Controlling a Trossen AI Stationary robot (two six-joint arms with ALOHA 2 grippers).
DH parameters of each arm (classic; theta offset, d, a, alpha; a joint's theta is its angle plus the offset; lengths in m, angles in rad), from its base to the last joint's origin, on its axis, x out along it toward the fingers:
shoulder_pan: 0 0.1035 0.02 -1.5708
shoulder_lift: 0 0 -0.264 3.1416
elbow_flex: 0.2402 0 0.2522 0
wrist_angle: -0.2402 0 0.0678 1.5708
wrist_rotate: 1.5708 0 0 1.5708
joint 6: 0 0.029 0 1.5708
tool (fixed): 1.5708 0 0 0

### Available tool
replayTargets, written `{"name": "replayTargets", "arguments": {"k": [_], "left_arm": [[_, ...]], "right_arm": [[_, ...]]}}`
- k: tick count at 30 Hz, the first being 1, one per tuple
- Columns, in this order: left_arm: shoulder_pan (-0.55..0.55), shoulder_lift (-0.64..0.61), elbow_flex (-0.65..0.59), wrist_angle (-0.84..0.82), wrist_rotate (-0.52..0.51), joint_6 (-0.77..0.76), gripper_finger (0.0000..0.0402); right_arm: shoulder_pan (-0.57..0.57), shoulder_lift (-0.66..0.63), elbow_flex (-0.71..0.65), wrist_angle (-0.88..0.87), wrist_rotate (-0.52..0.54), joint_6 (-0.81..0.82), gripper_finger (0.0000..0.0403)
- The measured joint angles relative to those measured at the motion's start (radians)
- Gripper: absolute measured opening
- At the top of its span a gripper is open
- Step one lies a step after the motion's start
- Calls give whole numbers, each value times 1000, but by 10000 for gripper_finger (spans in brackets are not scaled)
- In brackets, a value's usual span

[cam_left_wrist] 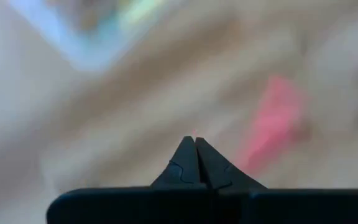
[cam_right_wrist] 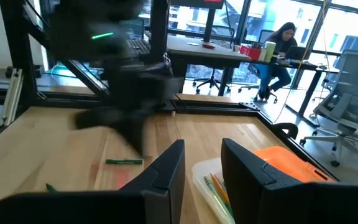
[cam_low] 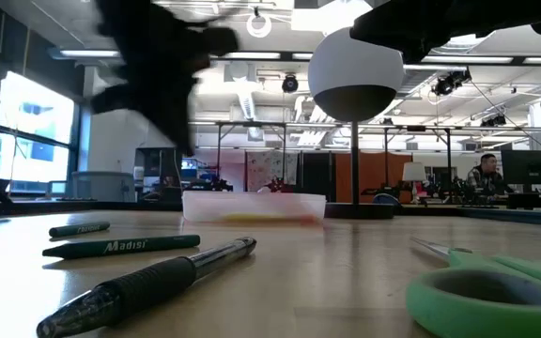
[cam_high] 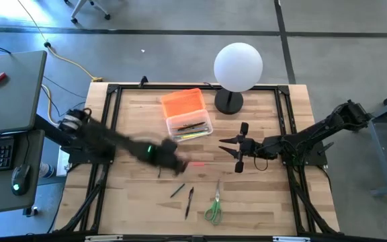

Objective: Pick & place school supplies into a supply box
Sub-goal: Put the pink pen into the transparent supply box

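left gripper (cam_high: 178, 165) fingers pressed together, empty, beside pink-red marker (cam_high: 195, 163); right gripper (cam_high: 228, 153) spread, near supply box (cam_high: 188, 119)

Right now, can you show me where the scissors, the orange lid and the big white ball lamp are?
scissors (cam_high: 213, 210): high view, on the green handles.
orange lid (cam_high: 182, 103): high view, middle of the lid.
white ball lamp (cam_high: 238, 66): high view, centre of the globe.
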Motion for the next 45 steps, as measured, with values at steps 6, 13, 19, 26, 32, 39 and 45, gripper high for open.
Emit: {"name": "replayTargets", "arguments": {"k": [6, 13, 19, 26, 32, 39, 45], "left_arm": [[318, 14, 74, 103, 104, 434, 10], [423, 14, 76, 141, 168, 594, 19], [407, 14, 76, 156, 142, 602, 32], [406, 13, 77, 174, 137, 601, 26], [393, 13, 77, 171, 140, 602, 41], [348, 13, 77, 171, 131, 621, 36], [291, 13, 77, 172, 109, 622, 27]], "right_arm": [[0, 0, 0, -8, -18, 34, 83], [-26, 11, 0, -430, 240, 212, 83], [-21, 23, 0, -452, 194, 288, 83], [-30, 22, 0, -585, 551, 501, 83], [-128, 28, 0, -982, 317, 933, 83], [-220, 30, 0, -1251, 137, 1078, 83], [-321, 30, 0, -1420, 25, 1078, 83]]}}
